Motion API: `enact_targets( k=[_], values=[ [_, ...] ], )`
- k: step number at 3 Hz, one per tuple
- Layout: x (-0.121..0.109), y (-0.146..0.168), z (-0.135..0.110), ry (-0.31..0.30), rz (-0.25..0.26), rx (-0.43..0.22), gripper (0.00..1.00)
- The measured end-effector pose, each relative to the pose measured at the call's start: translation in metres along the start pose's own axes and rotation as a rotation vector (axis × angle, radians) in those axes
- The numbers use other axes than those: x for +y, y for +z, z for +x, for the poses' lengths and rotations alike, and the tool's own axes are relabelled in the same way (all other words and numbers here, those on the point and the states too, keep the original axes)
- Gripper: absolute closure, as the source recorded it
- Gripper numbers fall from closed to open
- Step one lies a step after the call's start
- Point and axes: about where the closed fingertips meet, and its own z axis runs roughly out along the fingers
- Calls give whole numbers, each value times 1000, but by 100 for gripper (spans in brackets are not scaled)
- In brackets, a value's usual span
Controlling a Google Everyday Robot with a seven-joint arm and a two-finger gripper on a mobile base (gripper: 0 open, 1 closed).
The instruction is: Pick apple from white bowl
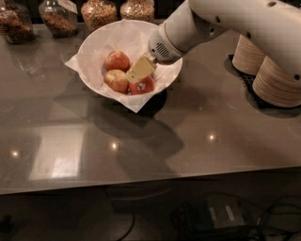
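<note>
The white bowl (96, 40), lined with crumpled white paper, stands on the grey counter at the back left. Inside lie small apples. The reddest apple (142, 86), with a small white sticker, lies at the bowl's front right. Two paler blushed apples (116, 60) lie to its left and behind; a fourth is hidden by the gripper. My gripper (137, 72) reaches down into the bowl from the upper right, its yellowish fingers over the hidden apple, just behind the red one.
Stacks of beige paper bowls (277, 77) stand at the right on a dark mat. Several glass jars of grains (99, 13) line the back edge. The counter's front edge (150, 183) runs across the lower view, with cables below.
</note>
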Motion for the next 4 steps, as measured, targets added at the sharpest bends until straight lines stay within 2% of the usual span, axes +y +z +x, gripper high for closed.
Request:
enact_targets(
  k=[1, 2, 3, 4],
  values=[
    [4, 6, 7, 32, -5, 9, 40],
    [4, 10, 17, 63, 3, 24, 33],
    [1, 13, 25, 82, 15, 34, 34],
    [-13, 24, 34, 105, 38, 47, 34]
  ],
)
